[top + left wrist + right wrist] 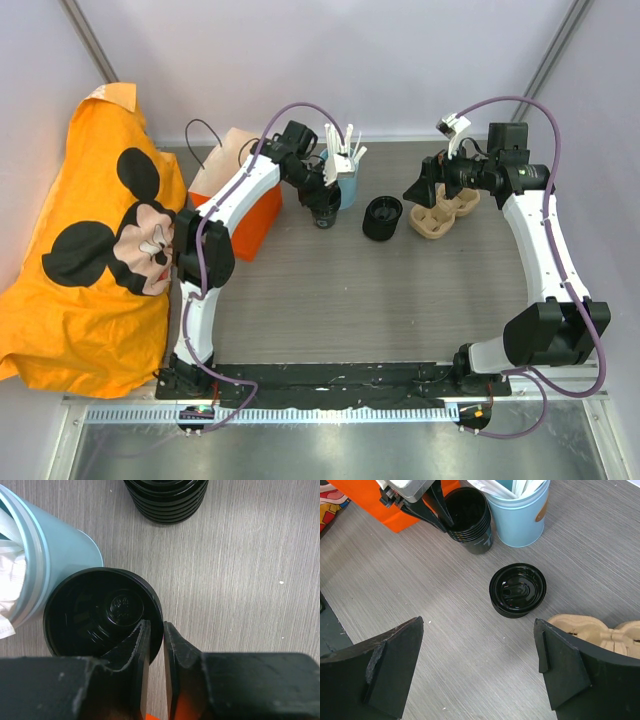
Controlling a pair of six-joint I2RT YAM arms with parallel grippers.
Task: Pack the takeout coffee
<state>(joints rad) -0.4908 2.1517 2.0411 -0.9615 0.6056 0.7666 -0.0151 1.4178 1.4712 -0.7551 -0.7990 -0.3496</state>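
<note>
Pinching the rim of one cup stack (95,615), my left pincer (157,628) has a finger inside and a finger outside; both wrist views show that. My right pincer (479,625) hangs wide near one lid stack (517,590), with one carrier (590,627) to the right and one tin (522,522) far, touching the cups.

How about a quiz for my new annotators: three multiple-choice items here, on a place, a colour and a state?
1. Where does the black cup stack stand?
A) beside the tin
B) in the pulp carrier
C) on the orange cloth
2. What colour is the tin?
A) red
B) light blue
C) black
3. How do the right fingers stand?
A) shut on a lid
B) wide apart, holding nothing
C) shut on the carrier
Answers: A, stack and tin stand side by side; B, its wall is pale blue; B, nothing sits between them.
</note>
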